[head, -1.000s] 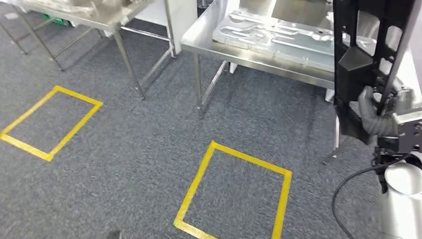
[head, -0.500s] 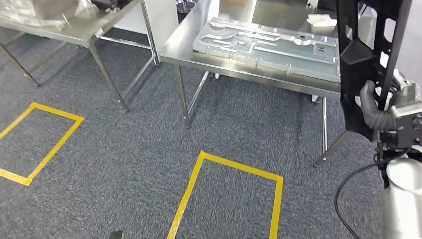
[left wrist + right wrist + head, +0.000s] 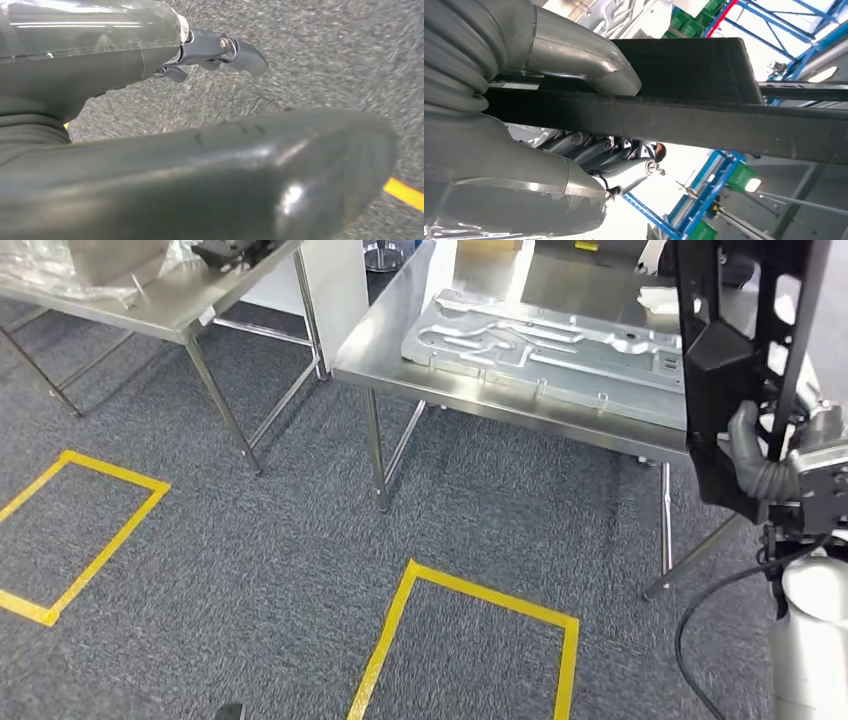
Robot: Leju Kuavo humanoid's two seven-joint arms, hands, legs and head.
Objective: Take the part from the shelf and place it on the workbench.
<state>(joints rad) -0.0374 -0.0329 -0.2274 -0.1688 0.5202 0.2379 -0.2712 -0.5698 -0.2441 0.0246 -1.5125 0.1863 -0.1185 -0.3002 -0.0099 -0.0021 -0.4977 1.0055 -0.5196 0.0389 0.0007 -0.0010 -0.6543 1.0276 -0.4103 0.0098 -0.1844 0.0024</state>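
A tall black frame-shaped part (image 3: pixel 722 370) stands upright at the right edge of the head view, and my right hand (image 3: pixel 772 472) grips its lower section. In the right wrist view the thumb (image 3: pixel 574 55) and fingers (image 3: pixel 616 167) wrap a black bar of the part (image 3: pixel 684 112). The steel workbench (image 3: pixel 390 355) stands ahead, to the left of the part, carrying a large grey pressed metal panel (image 3: pixel 550 340). My left hand (image 3: pixel 215 50) hangs over grey carpet with its fingers apart and nothing in it.
A second steel table (image 3: pixel 170 300) stands at the back left. Two yellow tape squares (image 3: pixel 470 640) (image 3: pixel 85 530) mark the carpet in front of the tables. A black cable (image 3: pixel 715 615) loops by my right arm. A white object (image 3: pixel 660 298) lies at the bench's far side.
The whole picture has shifted, so the camera has moved: the workbench and floor marks sit lower and nearer. The black part stays held in my right hand.
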